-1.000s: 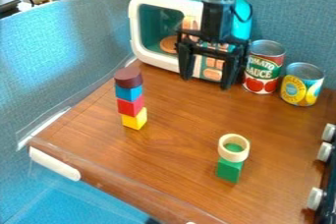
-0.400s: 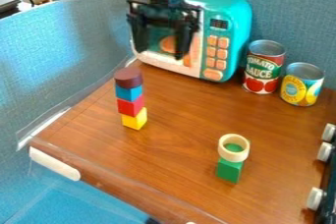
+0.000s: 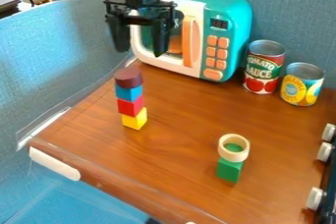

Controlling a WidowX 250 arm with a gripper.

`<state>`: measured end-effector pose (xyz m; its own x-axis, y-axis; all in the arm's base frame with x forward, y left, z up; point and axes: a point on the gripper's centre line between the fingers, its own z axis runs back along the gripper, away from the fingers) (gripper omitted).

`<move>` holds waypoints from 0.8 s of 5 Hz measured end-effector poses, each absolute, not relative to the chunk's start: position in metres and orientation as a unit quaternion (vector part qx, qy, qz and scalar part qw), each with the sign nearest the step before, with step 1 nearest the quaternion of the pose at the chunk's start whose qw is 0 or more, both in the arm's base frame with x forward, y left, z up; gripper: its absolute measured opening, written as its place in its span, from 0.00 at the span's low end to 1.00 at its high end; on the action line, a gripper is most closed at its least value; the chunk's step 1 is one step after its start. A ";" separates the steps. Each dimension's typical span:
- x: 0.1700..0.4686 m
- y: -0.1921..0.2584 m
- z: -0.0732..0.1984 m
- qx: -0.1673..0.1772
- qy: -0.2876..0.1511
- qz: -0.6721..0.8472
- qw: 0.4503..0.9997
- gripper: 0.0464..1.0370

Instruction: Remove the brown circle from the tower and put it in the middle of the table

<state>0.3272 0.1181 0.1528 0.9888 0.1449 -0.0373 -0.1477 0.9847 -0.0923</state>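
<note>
The gripper (image 3: 140, 51) hangs open near the top of the view, in front of the toy microwave's left side and above the tower, with a gap between its fingertips and the tower's top. The brown circle (image 3: 128, 77), a dark round block, lies on top of the tower. Beneath it are stacked a blue block (image 3: 128, 93), a red block (image 3: 130, 105) and a yellow block (image 3: 134, 119), which rests on the left part of the wooden table (image 3: 181, 115).
A teal toy microwave (image 3: 230, 26) stands at the back. Right of it are a tomato can (image 3: 263, 68) and a yellow can (image 3: 302, 84). A green block (image 3: 229, 170) carrying a cream ring (image 3: 225, 155) stands front right. White knobs (image 3: 316, 198) line the right edge.
From in front of the microwave's right side, the gripper has moved left to above the tower, its fingers spread throughout. The tower, the cans and the green block have stayed put.
</note>
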 end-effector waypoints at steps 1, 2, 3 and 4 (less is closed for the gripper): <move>0.325 0.126 0.142 -0.059 0.033 0.075 0.995 0.96; 0.324 0.134 0.133 -0.072 0.047 0.082 0.993 0.96; 0.322 0.138 0.129 -0.070 0.062 0.093 0.991 0.96; 0.322 0.140 0.129 -0.068 0.070 0.097 0.990 0.96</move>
